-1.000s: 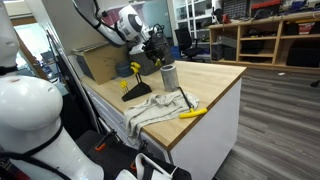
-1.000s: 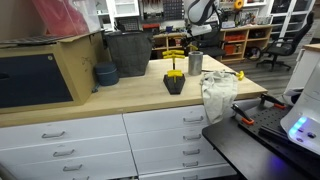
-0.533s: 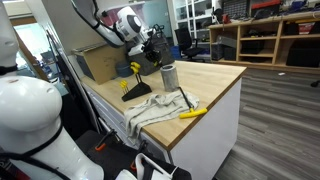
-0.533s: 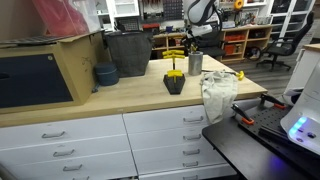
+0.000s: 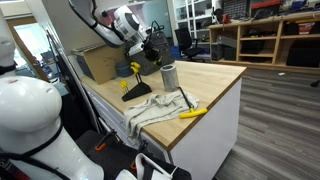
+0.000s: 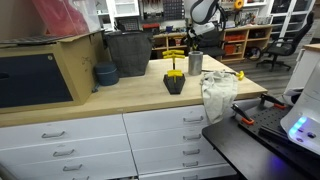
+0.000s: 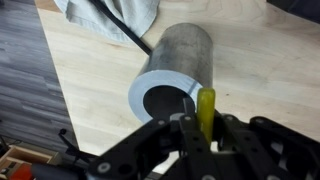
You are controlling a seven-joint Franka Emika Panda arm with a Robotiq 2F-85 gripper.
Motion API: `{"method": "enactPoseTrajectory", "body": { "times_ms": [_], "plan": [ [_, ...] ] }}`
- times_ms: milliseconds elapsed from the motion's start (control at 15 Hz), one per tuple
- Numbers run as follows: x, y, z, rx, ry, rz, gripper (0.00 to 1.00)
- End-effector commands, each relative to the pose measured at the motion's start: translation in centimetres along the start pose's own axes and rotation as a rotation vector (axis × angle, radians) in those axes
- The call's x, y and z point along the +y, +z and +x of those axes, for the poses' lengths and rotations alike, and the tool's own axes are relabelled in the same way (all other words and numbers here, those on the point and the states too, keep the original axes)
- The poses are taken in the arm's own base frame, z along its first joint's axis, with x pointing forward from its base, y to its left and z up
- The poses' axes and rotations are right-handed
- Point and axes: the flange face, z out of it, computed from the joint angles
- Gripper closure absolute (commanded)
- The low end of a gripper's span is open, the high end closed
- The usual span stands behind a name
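My gripper (image 7: pixel 203 137) is nearly shut, with a thin yellow strip on one of its black fingers. Right below it is a grey metal cup (image 7: pixel 186 55) standing on the wooden table, its open mouth facing up; the strip's tip hangs over the cup's rim. In both exterior views the gripper (image 5: pixel 154 46) (image 6: pixel 192 38) hovers a little above the cup (image 5: pixel 168 76) (image 6: pixel 195 63).
A grey cloth (image 5: pixel 152 108) (image 6: pixel 218 90) lies beside the cup and hangs over the table edge, with a yellow-handled tool (image 5: pixel 193 113) on it. A black stand with a yellow piece (image 5: pixel 131 86) (image 6: pixel 175 78), a dark bin (image 6: pixel 128 52) and a cardboard box (image 5: pixel 98 63) are nearby.
The arm has hardly shifted above the cup. The jaws have drawn together.
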Motion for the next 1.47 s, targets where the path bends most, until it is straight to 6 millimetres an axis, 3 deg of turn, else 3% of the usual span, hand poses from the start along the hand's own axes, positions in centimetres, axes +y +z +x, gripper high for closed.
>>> {"method": "enactPoseTrajectory", "body": {
  "times_ms": [0,400,600,800,1200,1400],
  "plan": [
    [1.4,-3.6,-1.7,0.066,0.045,-0.007,0.97],
    [2.8,-10.3,-4.4,0.132,0.291,0.057,0.97],
    [2.3,-13.3,-6.1,0.129,0.456,0.101,0.97],
    [0.6,-15.1,-7.5,0.082,0.594,0.154,0.97],
    [-0.8,-18.7,-8.3,0.020,0.792,0.216,0.97],
    [-1.8,-19.2,-9.1,0.052,0.807,0.230,0.97]
  ]
}}
